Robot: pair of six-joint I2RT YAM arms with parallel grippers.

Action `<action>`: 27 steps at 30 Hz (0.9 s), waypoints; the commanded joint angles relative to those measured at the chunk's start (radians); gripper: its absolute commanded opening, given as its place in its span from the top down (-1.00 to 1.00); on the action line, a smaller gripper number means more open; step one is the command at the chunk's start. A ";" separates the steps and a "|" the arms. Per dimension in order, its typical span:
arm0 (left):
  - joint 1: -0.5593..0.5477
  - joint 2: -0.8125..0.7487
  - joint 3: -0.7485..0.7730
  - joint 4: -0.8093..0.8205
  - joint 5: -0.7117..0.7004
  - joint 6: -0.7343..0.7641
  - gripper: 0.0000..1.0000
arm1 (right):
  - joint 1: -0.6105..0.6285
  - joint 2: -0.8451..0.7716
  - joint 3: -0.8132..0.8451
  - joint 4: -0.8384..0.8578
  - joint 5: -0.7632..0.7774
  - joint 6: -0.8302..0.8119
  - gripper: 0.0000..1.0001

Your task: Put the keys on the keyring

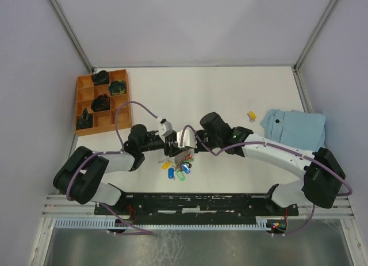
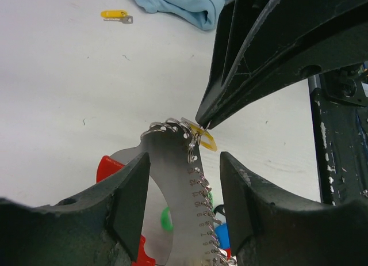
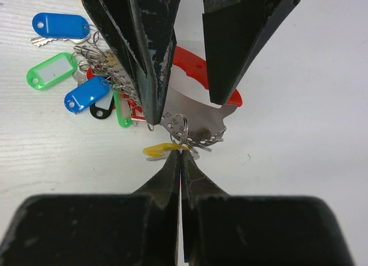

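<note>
Keyring (image 3: 198,119): it was between the two grippers, with its grey plate and chain towards the cameras and the red strap (image 3: 192,64) curving behind.
Left gripper (image 2: 184,162): the jaws were apart, one finger on each side of the keyring plate (one finger seemed to touch the chain edge, but I cannot tell surely).
Right gripper (image 3: 181,154): the jaws were pressed together, and the tips met at a small ring on the keyring edge. Whether they pinched the wire, I cannot tell.
Yellow-tagged key (image 3: 160,148): it was at that small ring of the keyring, just beside the right gripper's tips.
Keys (image 3: 86,94): blue and green tags hung from the keyring, above the table (image 2: 69,93).
Loose yellow key (image 2: 115,14): it lay well apart from the keyring, to the robot's right.
Blue cloth (image 2: 178,4): it was further from the keyring than the loose key, on the same side.
Wooden tray (image 1: 78,105): it stood well apart from the keyring, to the far left.
</note>
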 commanded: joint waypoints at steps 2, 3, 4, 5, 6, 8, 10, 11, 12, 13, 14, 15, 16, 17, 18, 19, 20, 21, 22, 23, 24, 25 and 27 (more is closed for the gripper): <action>0.002 -0.008 0.056 -0.033 0.051 0.102 -0.18 | -0.004 -0.031 0.052 -0.007 -0.036 -0.023 0.99; 0.001 -0.005 0.061 -0.034 0.059 0.107 -0.18 | -0.004 -0.031 0.055 -0.009 -0.042 -0.022 0.99; 0.002 0.001 0.065 -0.035 0.069 0.112 -0.17 | -0.004 -0.032 0.056 -0.009 -0.046 -0.022 0.99; 0.002 0.005 0.069 -0.037 0.080 0.113 -0.15 | -0.004 -0.032 0.057 -0.008 -0.050 -0.023 0.99; 0.001 0.009 0.074 -0.039 0.088 0.116 -0.13 | -0.004 -0.030 0.058 -0.009 -0.053 -0.023 0.99; -0.002 0.018 0.084 -0.050 0.104 0.122 -0.07 | -0.004 -0.028 0.061 -0.012 -0.055 -0.022 0.99; -0.006 0.030 0.092 -0.059 0.124 0.126 0.00 | -0.004 -0.026 0.063 -0.011 -0.056 -0.022 0.98; -0.007 0.036 0.094 -0.061 0.133 0.126 0.03 | -0.004 -0.025 0.063 -0.011 -0.056 -0.021 0.99; -0.009 0.041 0.099 -0.064 0.138 0.126 0.05 | -0.004 -0.027 0.064 -0.011 -0.058 -0.021 0.98; -0.011 0.046 0.101 -0.066 0.143 0.126 0.08 | -0.004 -0.027 0.065 -0.011 -0.059 -0.021 0.99; -0.012 0.051 0.105 -0.074 0.146 0.127 0.13 | -0.004 -0.027 0.065 -0.011 -0.059 -0.021 0.99; -0.012 0.056 0.110 -0.083 0.148 0.129 0.17 | -0.004 -0.028 0.066 -0.011 -0.060 -0.021 0.99; -0.013 0.061 0.115 -0.093 0.150 0.132 0.22 | -0.004 -0.027 0.066 -0.010 -0.061 -0.021 0.99; -0.014 0.066 0.120 -0.105 0.153 0.137 0.27 | -0.004 -0.029 0.066 -0.009 -0.061 -0.021 0.99; -0.016 0.071 0.125 -0.116 0.154 0.139 0.31 | -0.003 -0.032 0.065 -0.008 -0.061 -0.021 0.99; -0.017 0.074 0.128 -0.120 0.156 0.140 0.34 | -0.003 -0.033 0.065 -0.008 -0.060 -0.021 0.99; -0.018 0.077 0.131 -0.122 0.158 0.140 0.38 | -0.003 -0.034 0.065 -0.009 -0.059 -0.021 0.99; -0.018 0.079 0.134 -0.124 0.160 0.140 0.46 | -0.004 -0.034 0.063 -0.009 -0.059 -0.020 0.99; -0.018 0.079 0.134 -0.126 0.160 0.139 0.58 | -0.004 -0.036 0.062 -0.010 -0.059 -0.019 0.99; -0.018 0.078 0.135 -0.129 0.161 0.140 0.70 | -0.004 -0.036 0.060 -0.011 -0.057 -0.017 0.98; -0.018 0.074 0.136 -0.130 0.160 0.140 0.85 | -0.004 -0.037 0.057 -0.012 -0.054 -0.016 0.99; -0.019 0.068 0.135 -0.131 0.159 0.139 0.93 | -0.004 -0.041 0.052 -0.013 -0.050 -0.012 0.98; -0.019 0.052 0.129 -0.128 0.131 0.132 0.95 | -0.004 -0.050 0.035 -0.008 -0.037 -0.002 0.99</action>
